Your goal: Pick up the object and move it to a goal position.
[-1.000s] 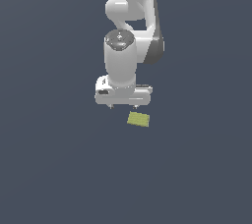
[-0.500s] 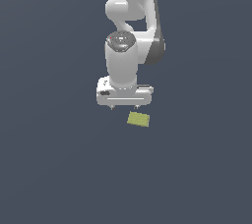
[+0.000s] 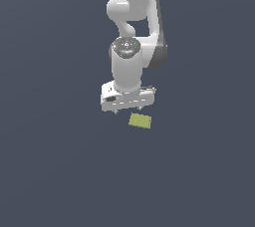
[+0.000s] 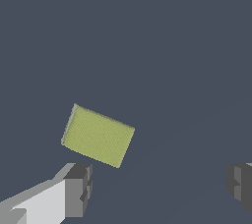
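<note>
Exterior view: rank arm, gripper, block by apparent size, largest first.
1. The arm, by far the largest.
2. The gripper, a wide white body at the arm's lower end.
3. The yellow-green block, narrower than the gripper.

Nearness to the camera may skew this slightly, but the gaps are plain.

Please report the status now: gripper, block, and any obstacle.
Gripper open, fingers wide apart, holding nothing. Yellow-green block flat on the surface, not between the fingers. No obstacle visible near it.

Yellow-green block: one, flat and rectangular
Robot arm: one, white
Gripper: one
Gripper fingers: two, grey-tipped
Table: one plain dark surface
</note>
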You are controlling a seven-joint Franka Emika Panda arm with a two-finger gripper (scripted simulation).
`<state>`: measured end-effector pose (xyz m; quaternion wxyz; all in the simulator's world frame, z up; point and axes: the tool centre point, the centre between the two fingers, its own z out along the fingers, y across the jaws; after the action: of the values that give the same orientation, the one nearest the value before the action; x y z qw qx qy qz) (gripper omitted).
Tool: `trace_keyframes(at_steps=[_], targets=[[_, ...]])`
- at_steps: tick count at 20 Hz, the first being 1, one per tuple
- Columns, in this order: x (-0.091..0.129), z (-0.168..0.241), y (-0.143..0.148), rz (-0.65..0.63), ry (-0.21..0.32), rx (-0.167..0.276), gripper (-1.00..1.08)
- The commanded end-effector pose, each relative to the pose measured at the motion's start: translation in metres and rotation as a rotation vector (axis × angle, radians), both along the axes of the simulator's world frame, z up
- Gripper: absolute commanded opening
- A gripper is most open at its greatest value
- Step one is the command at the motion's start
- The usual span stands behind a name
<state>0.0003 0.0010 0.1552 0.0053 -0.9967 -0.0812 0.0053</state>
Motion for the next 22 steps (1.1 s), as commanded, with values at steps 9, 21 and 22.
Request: trace_keyframes(at_steps=[9,21,22], targets=[[-0.006,-0.028,0.015,0.319,0.000,-0.011,1.00],[-0.015,-0.059,0.035,0.710,-0.002,-0.014,1.00],[-0.016,-0.062,0.037,0.743,-0.002,-0.013,1.00]])
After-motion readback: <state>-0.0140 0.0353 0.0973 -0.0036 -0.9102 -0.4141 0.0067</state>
